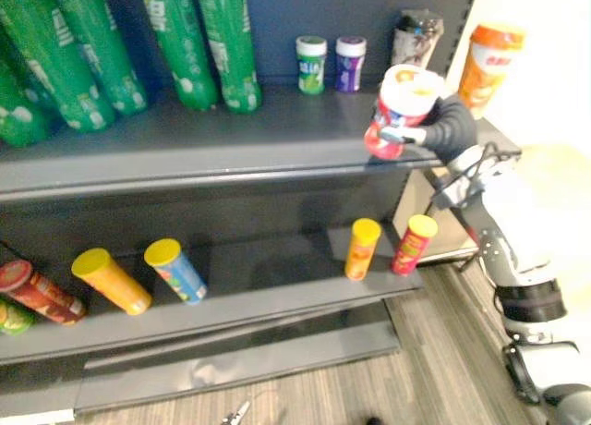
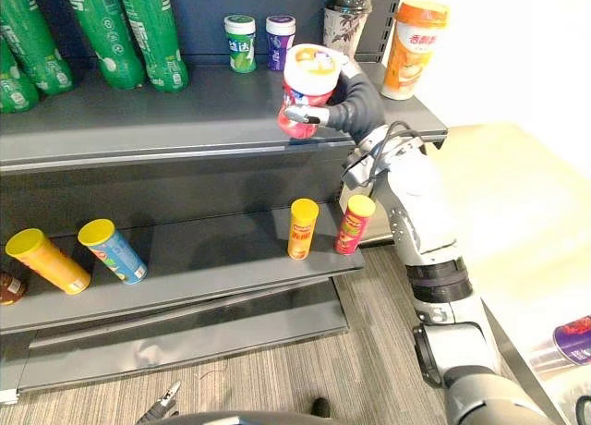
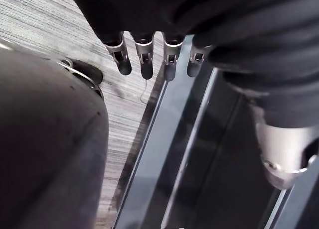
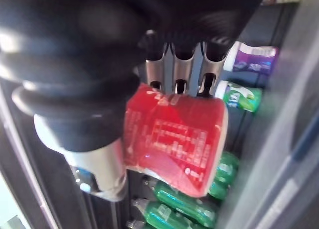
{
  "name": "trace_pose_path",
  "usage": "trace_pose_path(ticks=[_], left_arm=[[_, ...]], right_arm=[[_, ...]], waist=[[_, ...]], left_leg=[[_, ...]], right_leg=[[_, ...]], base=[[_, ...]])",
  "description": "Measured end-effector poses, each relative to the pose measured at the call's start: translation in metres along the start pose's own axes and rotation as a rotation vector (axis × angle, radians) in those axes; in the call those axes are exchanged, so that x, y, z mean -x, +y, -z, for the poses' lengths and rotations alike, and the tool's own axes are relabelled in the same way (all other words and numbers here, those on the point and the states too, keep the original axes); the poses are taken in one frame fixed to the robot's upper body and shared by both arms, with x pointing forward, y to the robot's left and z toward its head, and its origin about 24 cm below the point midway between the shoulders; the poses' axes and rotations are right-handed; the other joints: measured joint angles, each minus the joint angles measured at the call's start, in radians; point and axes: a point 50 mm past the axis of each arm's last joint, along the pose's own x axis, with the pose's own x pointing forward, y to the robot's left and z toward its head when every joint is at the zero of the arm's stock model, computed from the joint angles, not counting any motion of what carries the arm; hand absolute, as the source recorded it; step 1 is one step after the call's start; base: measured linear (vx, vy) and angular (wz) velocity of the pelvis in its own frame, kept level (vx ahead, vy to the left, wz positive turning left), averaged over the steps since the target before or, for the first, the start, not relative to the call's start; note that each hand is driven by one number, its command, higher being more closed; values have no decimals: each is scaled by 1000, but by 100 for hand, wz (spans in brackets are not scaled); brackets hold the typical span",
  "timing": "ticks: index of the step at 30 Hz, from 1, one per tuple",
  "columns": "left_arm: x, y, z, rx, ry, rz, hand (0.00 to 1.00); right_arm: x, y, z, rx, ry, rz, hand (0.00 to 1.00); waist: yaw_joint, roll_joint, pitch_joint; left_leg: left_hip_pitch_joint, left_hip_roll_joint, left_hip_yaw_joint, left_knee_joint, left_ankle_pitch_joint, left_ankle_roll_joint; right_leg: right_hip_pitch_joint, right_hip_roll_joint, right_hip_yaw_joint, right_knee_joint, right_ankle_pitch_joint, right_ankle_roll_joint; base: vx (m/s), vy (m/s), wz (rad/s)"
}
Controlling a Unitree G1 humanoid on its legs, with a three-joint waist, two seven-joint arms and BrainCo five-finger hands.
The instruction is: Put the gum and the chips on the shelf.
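Chips tub [image 2: 307,88]: red, white lid, tilted, at front edge of upper shelf [image 2: 185,120], right part; contact with shelf unclear. Right hand [image 2: 358,106]: fingers [image 4: 175,72] and thumb curled round tub. Green gum bottle [image 2: 241,43], purple gum bottle [image 2: 280,42]: upright, side by side, far on upper shelf, behind tub. Left hand [image 3: 144,52]: fingers straight, slightly apart, holding nothing, above floor [image 3: 60,30] beside shelf base.
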Motion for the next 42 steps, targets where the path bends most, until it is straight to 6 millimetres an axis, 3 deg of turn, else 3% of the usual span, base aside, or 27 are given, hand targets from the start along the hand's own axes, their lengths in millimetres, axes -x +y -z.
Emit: trace_pose_path(ticks=[5, 8, 15, 40, 41, 42], left_arm=[[-1, -1, -1, 0, -1, 3, 0], [-1, -1, -2, -2, -5, 4, 0], [-3, -4, -8, -5, -19, 13, 0], [-2, -3, -26, -131, -51, 46, 0], [-2, -2, -26, -132, -52, 45, 0], [-2, -2, -26, -133, -51, 44, 0]], right_arm=[[-16, 25, 23, -65, 98, -72, 100], [-24, 27, 25, -80, 103, -53, 100], [-36, 11, 34, -34, 162, 65, 100], [-38, -41, 51, 102, 225, 343, 100], [-37, -42, 51, 100, 225, 349, 0], [-37, -44, 52, 98, 229, 354, 0]], waist=[[15, -1, 1], [20, -5, 2], [54, -14, 6], [64, -48, 75], [65, -50, 77], [65, -50, 78]], left_leg=[[-2, 3, -15, -3, 7, -2], [-8, 3, -20, -3, 11, -2], [-14, 3, -54, -9, 26, -2], [5, -27, -102, -63, 65, 1], [5, -28, -102, -63, 64, 3], [5, -28, -102, -63, 63, 5]], right_leg=[[2, 3, -8, 0, 2, -3], [2, 2, -17, 0, 2, -4], [14, -2, -52, -1, 2, -4], [47, -30, -98, -1, -6, -4], [48, -31, -100, -1, -7, -5], [49, -32, -102, -1, -8, -6]], base=[[-4, -5, 2], [-15, -9, 11], [-14, -10, 14], [-14, -2, 6], [-25, 8, 5], [-11, 5, 6]])
